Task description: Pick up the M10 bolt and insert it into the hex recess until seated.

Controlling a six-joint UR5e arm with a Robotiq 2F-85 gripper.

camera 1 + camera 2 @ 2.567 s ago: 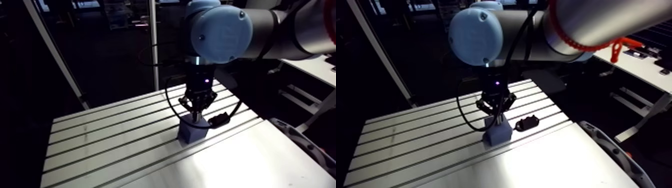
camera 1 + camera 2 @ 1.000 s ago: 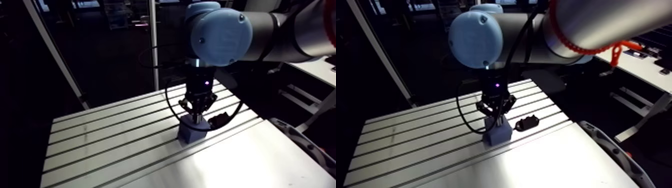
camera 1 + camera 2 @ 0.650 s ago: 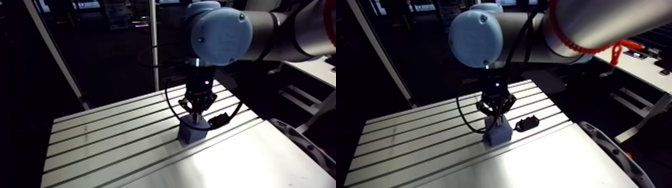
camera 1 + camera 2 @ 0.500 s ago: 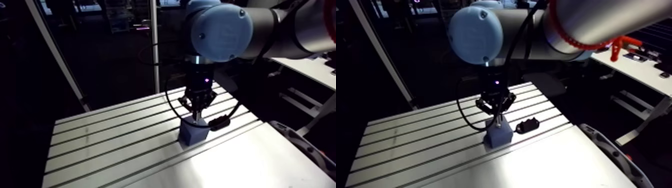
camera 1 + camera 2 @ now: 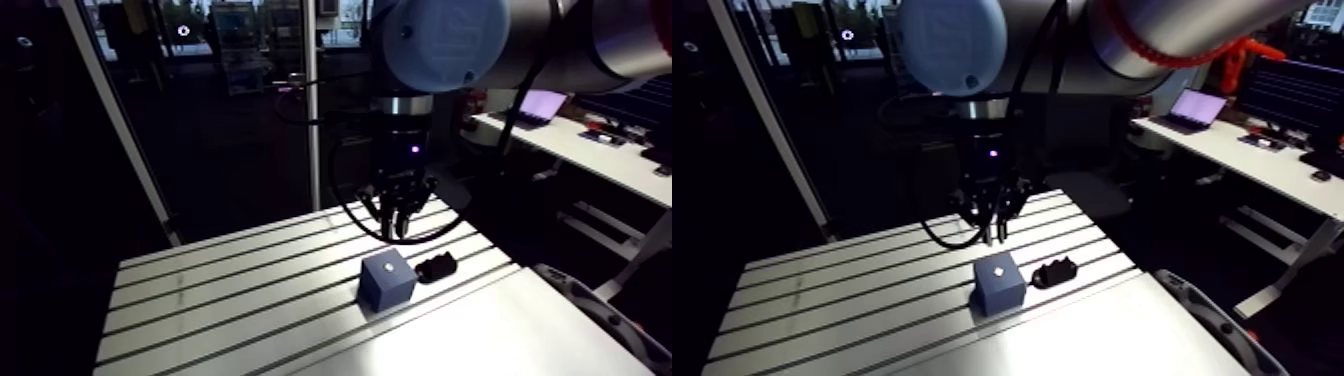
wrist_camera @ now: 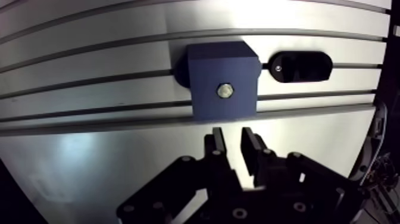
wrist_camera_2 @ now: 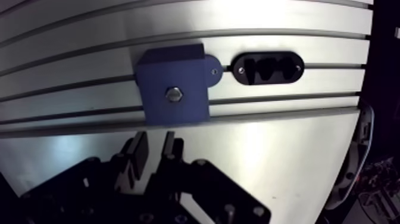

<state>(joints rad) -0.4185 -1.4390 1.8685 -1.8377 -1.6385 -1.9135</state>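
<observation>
One bolt seated in block; gripper clear above it.

Arm view: the gripper (image 5: 398,232) hung over the slotted table (image 5: 200,300), well apart from a blue block (image 5: 388,288) that stood on the surface nearer its right edge than its left. A small bright spot, the M10 bolt (image 5: 386,268), showed in the middle of the block's top face. A black holder (image 5: 436,267) lay just beside the block, on the side toward the right edge. Wrist view: the bolt's hex head sat in the recess at the centre of the block's top, ahead of the gripper and untouched by it. The two fingers (image 6: 218,142) stood a narrow gap apart, gripping nothing. Whether the holder touched the block could not be told.
</observation>
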